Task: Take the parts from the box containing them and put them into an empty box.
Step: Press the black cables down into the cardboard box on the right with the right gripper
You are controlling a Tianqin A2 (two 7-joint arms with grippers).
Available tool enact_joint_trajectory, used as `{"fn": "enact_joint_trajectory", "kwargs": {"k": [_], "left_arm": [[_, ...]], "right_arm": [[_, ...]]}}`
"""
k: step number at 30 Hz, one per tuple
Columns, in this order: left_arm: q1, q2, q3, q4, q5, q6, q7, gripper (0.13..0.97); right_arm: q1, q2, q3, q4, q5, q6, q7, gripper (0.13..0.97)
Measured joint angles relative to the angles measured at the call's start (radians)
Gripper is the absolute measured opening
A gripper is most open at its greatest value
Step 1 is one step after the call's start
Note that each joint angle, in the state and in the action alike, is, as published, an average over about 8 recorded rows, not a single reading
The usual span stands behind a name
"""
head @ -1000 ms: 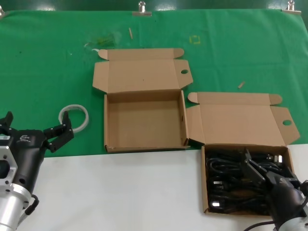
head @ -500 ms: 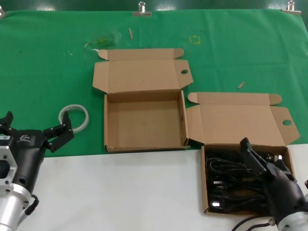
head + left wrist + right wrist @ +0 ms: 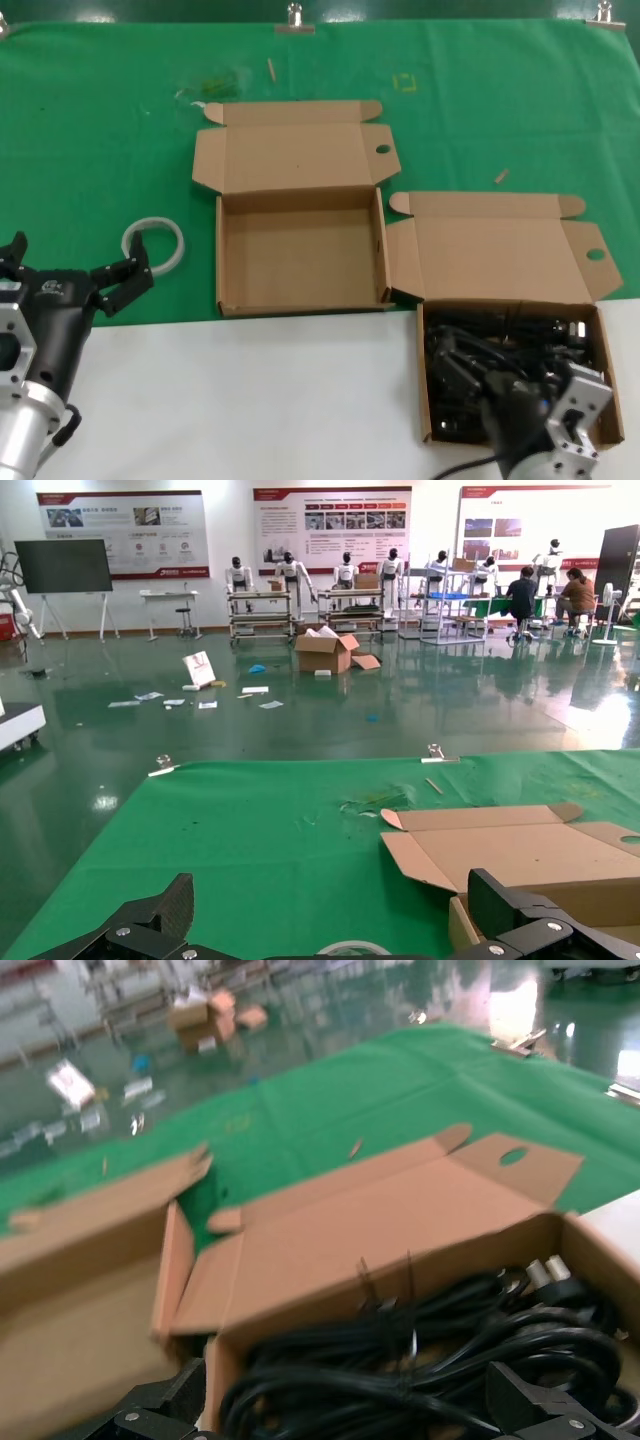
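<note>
Black coiled cables, the parts (image 3: pixel 505 342) (image 3: pixel 450 1345), fill the right-hand cardboard box (image 3: pixel 424 330) (image 3: pixel 330 1295), whose lid lies open behind it. My right gripper (image 3: pixel 468 385) (image 3: pixel 350 1422) hangs low over the near left part of that box. It is open, with its fingers (image 3: pixel 548 1408) wide apart and cable loops between them; one finger sits by the box's left wall. The empty box (image 3: pixel 300 255) (image 3: pixel 540 855) (image 3: pixel 70 1290) stands open in the middle on the green cloth. My left gripper (image 3: pixel 70 262) (image 3: pixel 335 925) waits open at the left, holding nothing.
A clear tape ring (image 3: pixel 153 243) (image 3: pixel 350 948) lies on the green cloth (image 3: pixel 100 130) just ahead of the left gripper. White tabletop (image 3: pixel 260 400) runs along the near side. Small scraps (image 3: pixel 500 177) lie on the cloth behind the boxes.
The right gripper has swung from the box's right side toward its near left part, turned at the wrist, and sunk over the cables. The left arm and both boxes have not moved.
</note>
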Motion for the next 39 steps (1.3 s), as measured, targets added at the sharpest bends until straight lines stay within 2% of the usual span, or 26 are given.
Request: {"fn": "enact_joint_trajectory", "kwargs": {"k": [6,13,39], "left_arm": [[0.0,0.0,0.0,0.0,0.0,0.0,0.0,0.965],[0.0,0.0,0.0,0.0,0.0,0.0,0.0,0.965],[0.0,0.0,0.0,0.0,0.0,0.0,0.0,0.965]], "right_arm": [[0.02,0.0,-0.103,0.084,0.1,0.197,-0.212,0.966],[0.036,0.0,-0.126,0.159,0.187,0.308,-0.405,0.966],[-0.022,0.0,-0.05,0.291,0.327,0.466,-0.673,0.966]]}}
